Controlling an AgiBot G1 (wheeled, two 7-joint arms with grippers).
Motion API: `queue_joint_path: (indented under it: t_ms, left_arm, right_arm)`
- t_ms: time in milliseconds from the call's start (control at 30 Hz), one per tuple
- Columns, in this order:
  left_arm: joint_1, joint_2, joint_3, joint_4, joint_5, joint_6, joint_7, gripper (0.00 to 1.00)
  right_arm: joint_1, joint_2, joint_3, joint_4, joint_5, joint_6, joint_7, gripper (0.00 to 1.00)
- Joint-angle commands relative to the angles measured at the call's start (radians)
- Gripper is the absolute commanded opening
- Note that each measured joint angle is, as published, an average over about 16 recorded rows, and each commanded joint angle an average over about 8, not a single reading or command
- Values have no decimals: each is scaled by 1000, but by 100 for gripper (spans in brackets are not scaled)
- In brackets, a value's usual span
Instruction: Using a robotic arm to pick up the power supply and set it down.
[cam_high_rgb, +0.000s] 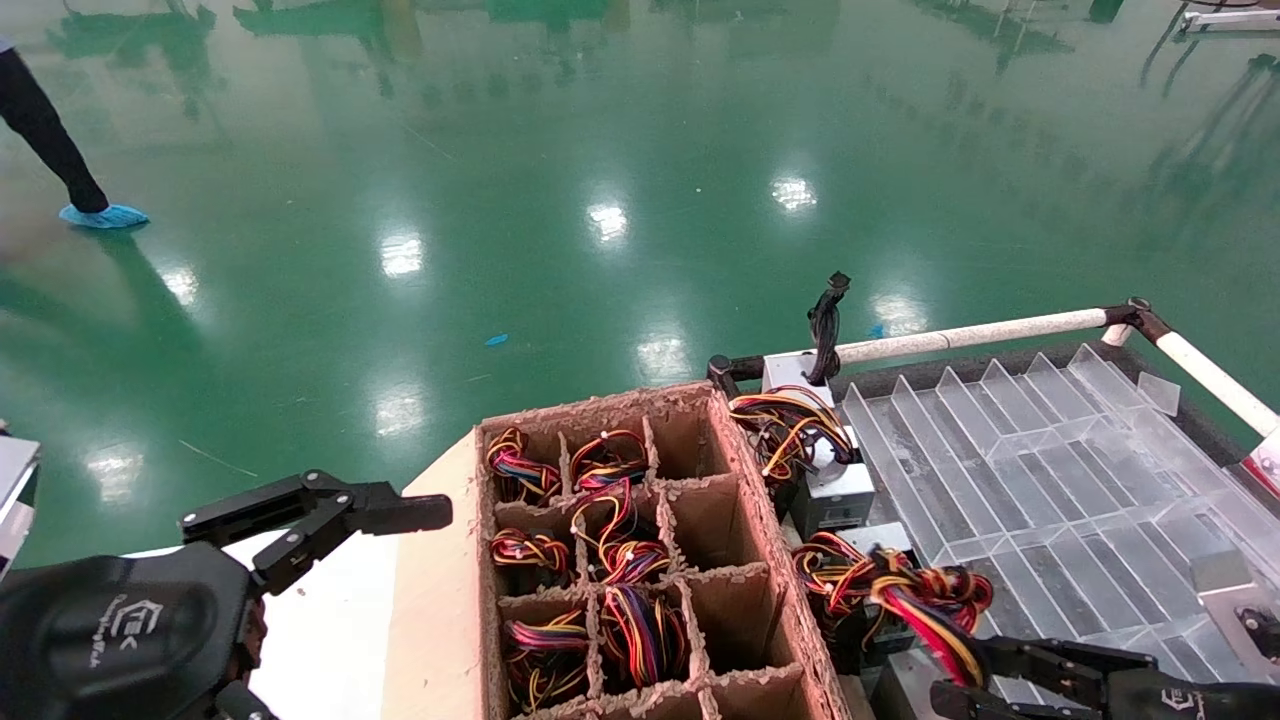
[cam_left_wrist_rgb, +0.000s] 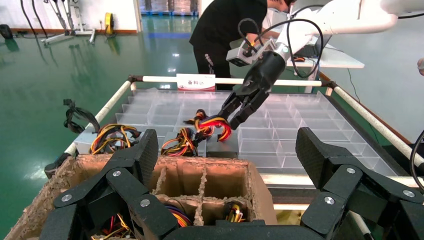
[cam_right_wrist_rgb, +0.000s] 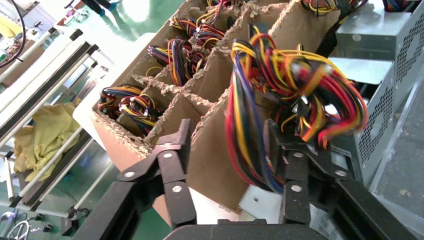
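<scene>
A power supply (cam_high_rgb: 885, 600), a grey metal box with a red, yellow and black wire bundle, stands just right of the cardboard box (cam_high_rgb: 440, 600). My right gripper (cam_high_rgb: 960, 672) is at its wire bundle (cam_right_wrist_rgb: 250, 125). The jaws stand open, and the wires hang between them against one finger (cam_right_wrist_rgb: 287, 155). The left wrist view shows that gripper (cam_left_wrist_rgb: 231, 114) over the same unit (cam_left_wrist_rgb: 222, 145). A second power supply (cam_high_rgb: 835, 495) stands farther back. My left gripper (cam_high_rgb: 340, 600) hovers open and empty at the box's near left side (cam_left_wrist_rgb: 227, 150).
Several cells of the cardboard box (cam_left_wrist_rgb: 260, 195) hold more wired units. A clear divided tray (cam_high_rgb: 1050, 470) fills the cart on the right, framed by a white rail (cam_high_rgb: 980, 333). A person (cam_left_wrist_rgb: 225, 35) stands beyond the cart. A yellow cloth (cam_right_wrist_rgb: 45, 135) lies low beside the box.
</scene>
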Motion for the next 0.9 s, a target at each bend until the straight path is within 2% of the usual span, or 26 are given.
queue_joint_path:
  t_ms: [33, 400, 900]
  left_arm:
    - [0, 0, 0, 0, 0, 0, 0, 100]
    - [0, 0, 0, 0, 0, 0, 0, 100]
    - [0, 0, 0, 0, 0, 0, 0, 100]
  right_arm:
    - [1, 6, 0, 14, 2, 4, 7, 100]
    - [-18, 64, 3, 87, 9, 30, 47, 100]
    - [-128, 177, 23, 164, 75, 83, 67, 100]
